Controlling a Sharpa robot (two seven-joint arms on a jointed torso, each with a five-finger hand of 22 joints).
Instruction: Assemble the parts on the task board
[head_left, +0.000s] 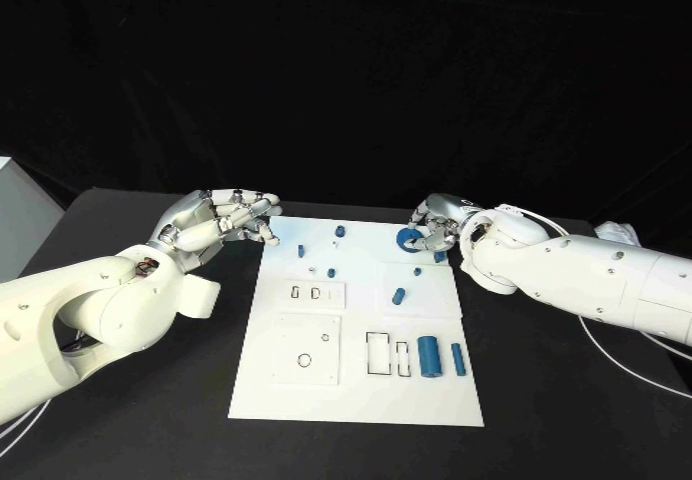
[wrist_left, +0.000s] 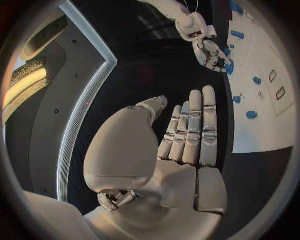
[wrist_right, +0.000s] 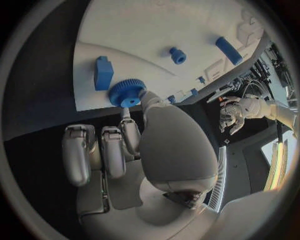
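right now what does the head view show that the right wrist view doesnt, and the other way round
Only the head view shows the near end of the white board, with two blue cylinders lying beside rectangular slots, and the whole left arm.

Only the right wrist view shows the right hand's palm side: the thumb tip touches the blue gear, and a blue block stands next to it.

Both show the gear at the board's far right corner by the right hand, and the left hand held off the board, holding nothing.

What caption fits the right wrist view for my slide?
Right hand fingers touching a blue gear at the task board edge.
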